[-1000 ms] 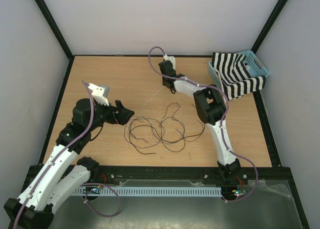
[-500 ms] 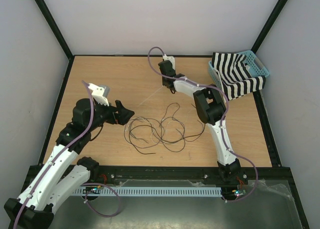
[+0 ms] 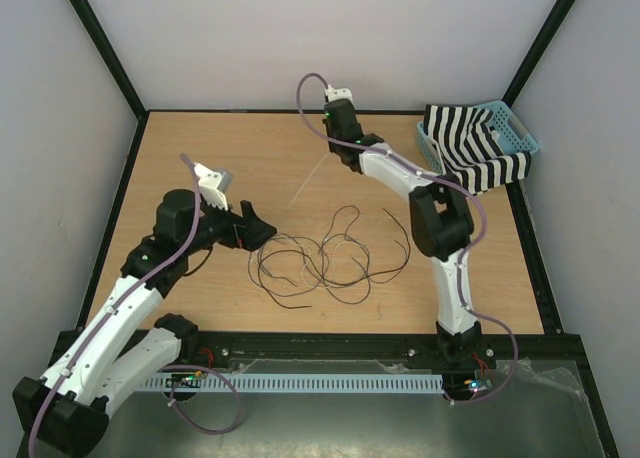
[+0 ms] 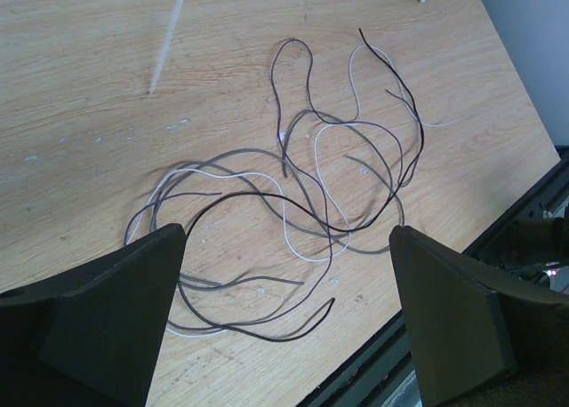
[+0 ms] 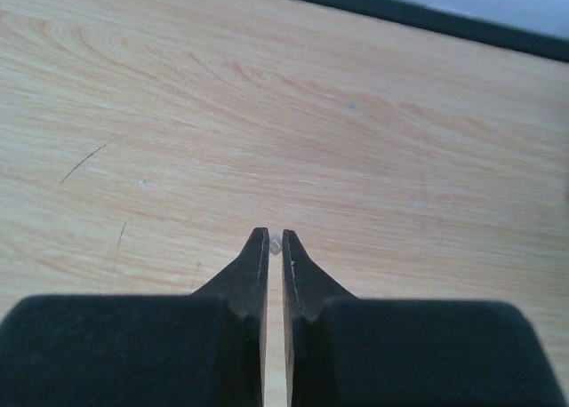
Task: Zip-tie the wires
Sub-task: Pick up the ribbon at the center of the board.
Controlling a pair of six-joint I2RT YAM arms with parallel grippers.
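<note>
**Tie pinched by its end, wires not yet gathered**

The pale wooden desk (image 3: 200, 158) carries everything. A blue plastic basket (image 3: 520, 138) holding a striped cloth (image 3: 475, 158) sits at its far right corner, out of play. My left pincer (image 3: 255, 226) hangs spread wide just left of the thin dark wires (image 3: 325, 258), which lie in loose tangled loops mid-desk; I judge it is placed there to gather them. My right pincer (image 5: 275, 240) is pressed together on one end of the whitish translucent plastic zip tie (image 3: 306, 185), beyond the wires, and the strip slants toward them. Gripping the end leaves its length free for threading. Whether the free tip touches the desk, I cannot tell.
</note>
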